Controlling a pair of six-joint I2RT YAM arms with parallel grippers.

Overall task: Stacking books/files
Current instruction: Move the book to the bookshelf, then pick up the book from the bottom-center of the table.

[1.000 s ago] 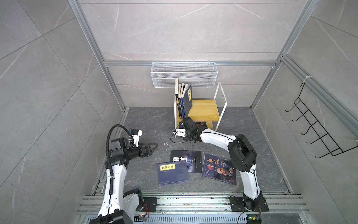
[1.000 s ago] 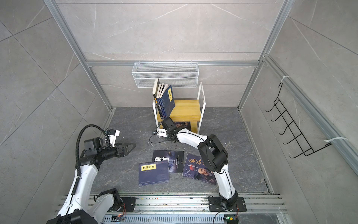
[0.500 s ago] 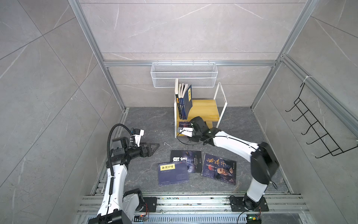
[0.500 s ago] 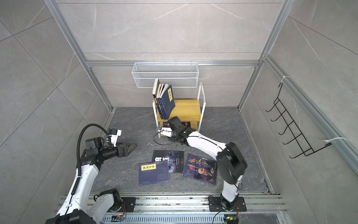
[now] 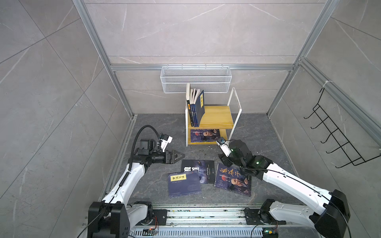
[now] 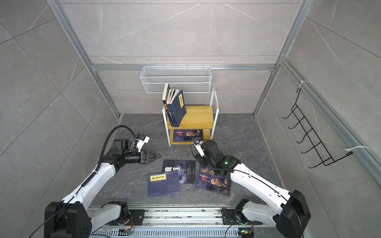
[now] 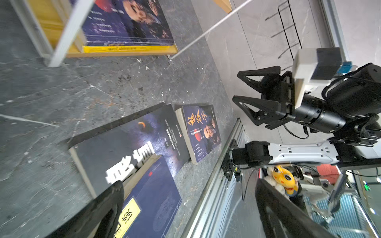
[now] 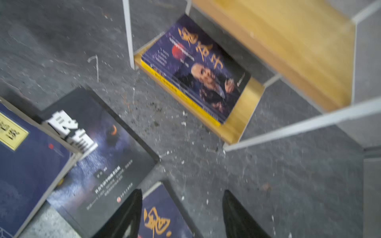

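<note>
Several navy books (image 5: 195,107) stand upright on the top board of a small wooden shelf (image 5: 218,117). On its lower board lies a book with gold calligraphy and an old man's portrait (image 5: 205,135) (image 8: 198,70). Three books lie on the floor: a navy one with a yellow label (image 5: 184,185), a black one (image 5: 199,170) partly under it, and a second portrait book (image 5: 233,182). My right gripper (image 8: 181,192) (image 7: 236,86) hangs open and empty above that portrait book's far corner. My left gripper (image 5: 179,156) (image 7: 188,185) is open and empty, left of the black book.
A white wire basket (image 5: 195,79) hangs on the back wall above the shelf. A black hook rack (image 5: 338,136) is on the right wall. A metal rail (image 5: 206,214) runs along the front edge. Small debris dots the dark floor (image 5: 160,131).
My right gripper has drawn back from the shelf's lower board to above the floor books, its jaws opening wider. The portrait book stays on the lower board. The left arm has moved to the right.
</note>
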